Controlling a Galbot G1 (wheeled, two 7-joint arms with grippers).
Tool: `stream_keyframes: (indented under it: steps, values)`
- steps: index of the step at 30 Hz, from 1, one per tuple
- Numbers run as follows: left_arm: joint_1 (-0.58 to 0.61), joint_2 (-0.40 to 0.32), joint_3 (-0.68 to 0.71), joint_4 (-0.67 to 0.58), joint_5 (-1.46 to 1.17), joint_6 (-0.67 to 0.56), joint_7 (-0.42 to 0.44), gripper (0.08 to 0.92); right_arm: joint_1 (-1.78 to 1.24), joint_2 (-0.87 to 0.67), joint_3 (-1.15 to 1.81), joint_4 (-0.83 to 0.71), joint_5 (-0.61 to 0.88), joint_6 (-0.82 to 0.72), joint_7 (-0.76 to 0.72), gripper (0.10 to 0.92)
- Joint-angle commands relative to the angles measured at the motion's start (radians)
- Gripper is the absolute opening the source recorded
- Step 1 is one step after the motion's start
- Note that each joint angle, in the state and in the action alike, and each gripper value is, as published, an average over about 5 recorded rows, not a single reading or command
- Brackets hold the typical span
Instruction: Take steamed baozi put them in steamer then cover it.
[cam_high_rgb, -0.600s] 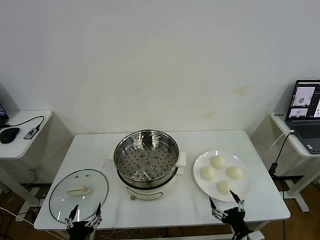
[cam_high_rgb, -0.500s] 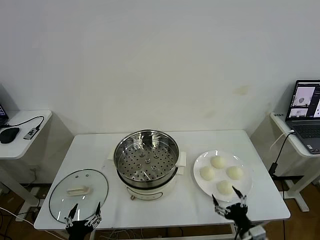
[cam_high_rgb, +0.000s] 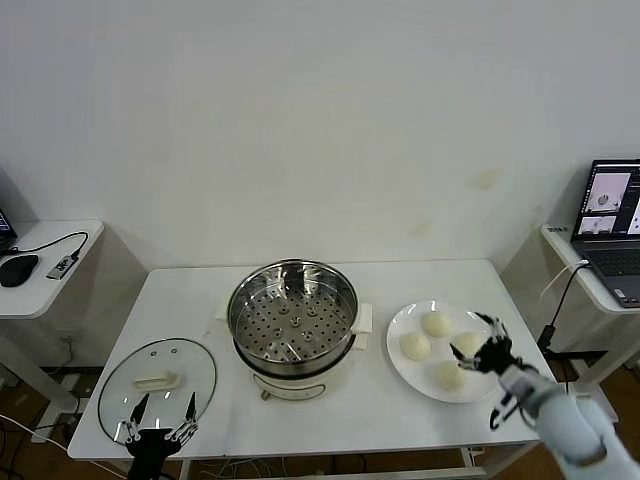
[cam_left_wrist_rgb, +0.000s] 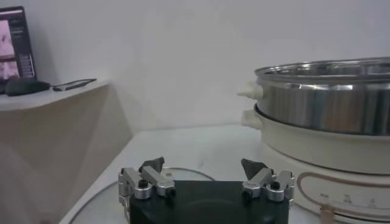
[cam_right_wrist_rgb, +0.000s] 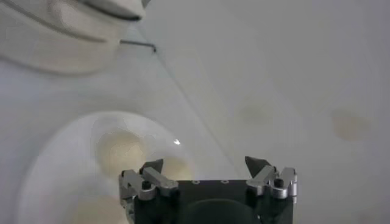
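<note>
Left gripper (cam_high_rgb: 158, 437) parked at 7 o'clock off the table's (cam_high_rgb: 370, 410) near edge, jaws apart, holding nothing; it sits just in front of the glass lid (cam_high_rgb: 157, 377), likely waiting for the covering step. The lid lies flat, knob up, at 8 o'clock of the steamer (cam_high_rgb: 292, 320), easy to pick up later.

Right gripper (cam_high_rgb: 484, 349) over the right side of the plate (cam_high_rgb: 404, 375) at 4 o'clock, jaws spread wide, empty, apparently lining up on a bun. Four steamed baozi (cam_high_rgb: 415, 346) sit on the plate, none lifted; the right-hand one is partly hidden behind the fingers. Whether the fingers touch a bun, cannot tell.

The steamer stands centre table, 12 o'clock from the near edge, uncovered, perforated tray bare, so it is ready to receive buns. Task looks barely started.
</note>
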Motion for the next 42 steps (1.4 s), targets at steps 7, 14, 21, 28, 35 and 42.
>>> stream_keyframes:
  steps: [7,14,21,28,35,42]
  values:
    - [-0.013,-0.007,-0.023,0.007,0.049,-0.006,-0.012,0.823,0.692,-0.135,-0.587,-0.339,-0.048,-0.003,-0.358,0.823]
    - [-0.018,-0.01,-0.033,0.004,0.051,-0.004,-0.015,0.823,0.905,-0.055,-0.855,-0.506,0.013,-0.002,-0.477,0.823]
    - [-0.009,-0.014,-0.048,-0.002,0.05,-0.004,-0.022,0.823,0.965,0.024,-0.956,-0.594,0.025,0.005,-0.53,0.823]
    - [0.002,-0.008,-0.071,-0.005,0.047,-0.004,-0.023,0.823,0.948,0.09,-0.965,-0.683,0.002,0.017,-0.542,0.823]
    - [-0.003,-0.01,-0.075,-0.001,0.046,-0.005,-0.022,0.823,0.928,0.134,-0.952,-0.739,-0.021,0.034,-0.514,0.823]
    - [-0.004,-0.008,-0.083,0.003,0.046,-0.007,-0.021,0.823,0.905,0.171,-0.94,-0.779,-0.045,0.041,-0.5,0.823]
